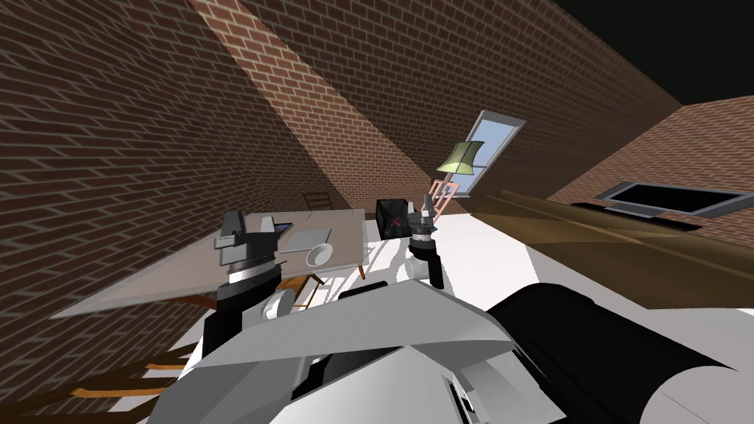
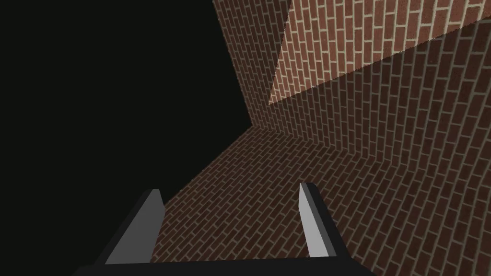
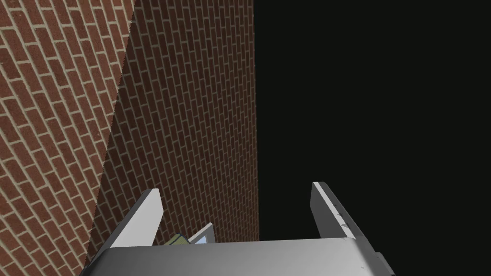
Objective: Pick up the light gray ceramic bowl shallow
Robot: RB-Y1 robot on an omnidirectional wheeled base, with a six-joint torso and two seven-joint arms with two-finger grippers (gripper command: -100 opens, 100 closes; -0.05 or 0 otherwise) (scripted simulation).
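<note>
On the table [image 1: 147,283], bowl [image 1: 319,255] lies apart from left pincer [image 2: 229,188].

The head camera sits high over the table [image 1: 184,274], rolled hard and tipped steeply down and forward, so the near table edge, the far brick wall [image 1: 132,110] and, to the right, the lamp [image 1: 461,157] and window [image 1: 495,138] all slant together. The left wrist camera looks along the left gripper [image 2: 227,191] at a far corner of that brick wall, beside a black area [image 2: 105,96]. The right wrist camera looks along the right gripper [image 3: 235,190] at brick and black too, and just over the gripper's body it catches an edge of the lamp and window, which the head view shares.
</note>
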